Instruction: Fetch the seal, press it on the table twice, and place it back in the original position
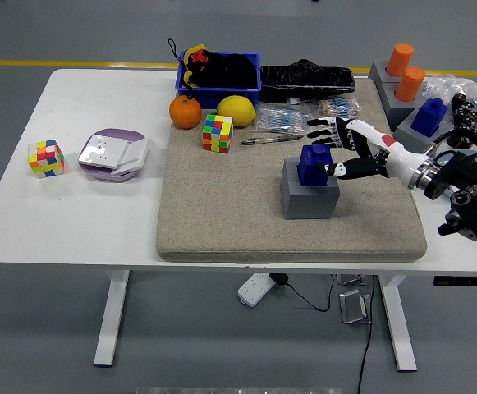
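A blue seal (314,164) stands upright on a grey block base (309,191) in the middle of the beige mat (222,213). My right hand (334,150) reaches in from the right and sits just to the right of the seal, its fingers (327,124) spread behind and its thumb close to the seal's right side. The hand is open and holds nothing. My left arm is out of sight.
A rubik's cube (217,133), pen (271,139), orange (185,112) and lemon (236,110) lie at the mat's back. A blue bin (220,72), a second blue seal (428,116) and orange cylinders (404,70) stand behind. Another cube (46,158) and purple plate (113,153) sit left.
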